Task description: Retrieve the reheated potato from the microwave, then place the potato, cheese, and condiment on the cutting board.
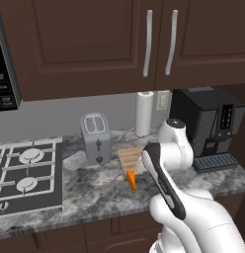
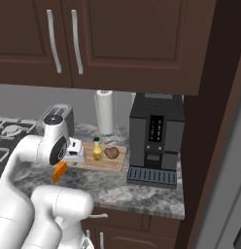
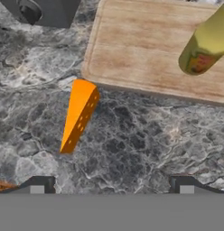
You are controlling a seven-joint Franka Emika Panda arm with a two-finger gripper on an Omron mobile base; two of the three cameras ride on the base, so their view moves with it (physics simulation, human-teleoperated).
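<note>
Hovering over the granite tabletop (image 3: 145,149), the hand (image 3: 111,187) is standing released, both fingertips (image 3: 41,184) spread wide and grasping nothing.

Item, cheese (image 3: 78,115): orange wedge lying flat on the tabletop, ahead of the hand and off toward its left finger, not between the fingers. Long axis running roughly away from the hand, thin point nearest it, blunt end toward the cutting board (image 3: 145,49) and just short of the board's near edge.

Item, condiment (image 2: 97,149): yellow bottle standing on the board, beyond the cheese and toward the hand's right.

Item, potato (image 2: 111,152): brown lump sitting on the board just beside the bottle.

Judgement: cheese is the one piece remaining off the board. The hand is needing to shift toward its left and lower, fingers straddling the wedge's narrow width.
</note>
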